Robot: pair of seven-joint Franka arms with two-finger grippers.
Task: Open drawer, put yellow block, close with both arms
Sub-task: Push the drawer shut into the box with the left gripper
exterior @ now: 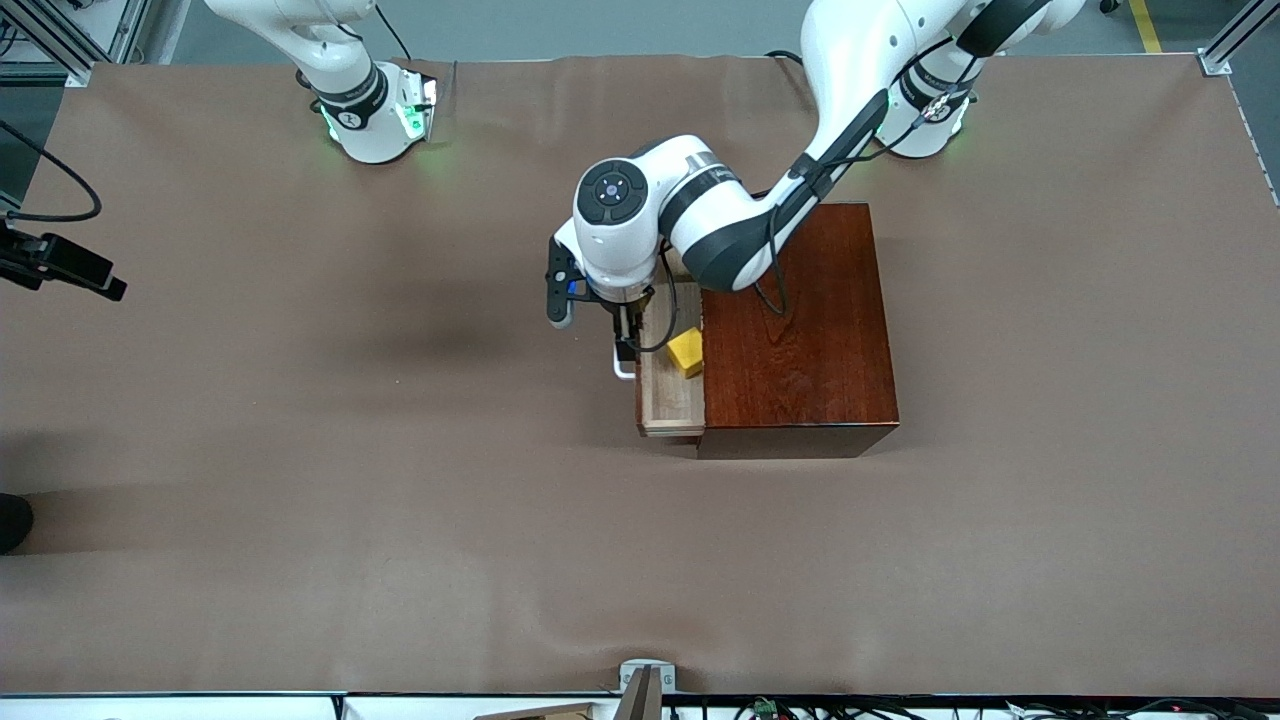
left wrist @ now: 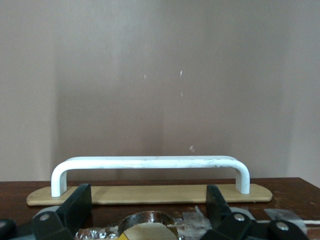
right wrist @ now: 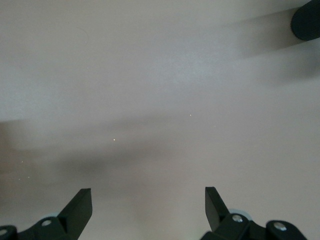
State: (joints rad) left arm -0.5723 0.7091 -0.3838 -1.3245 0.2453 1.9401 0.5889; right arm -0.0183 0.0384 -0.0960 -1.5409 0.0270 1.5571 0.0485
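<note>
The drawer [exterior: 671,385] stands pulled partly out of the brown wooden box [exterior: 797,330] near the middle of the table [exterior: 300,480], toward the right arm's end. The yellow block [exterior: 686,351] lies in the drawer against the box front. The left gripper [exterior: 626,345] hangs at the white handle [left wrist: 150,165], fingers [left wrist: 75,202] spread wide, holding nothing. The right gripper [right wrist: 148,210] waits over bare table, wide open and empty.
</note>
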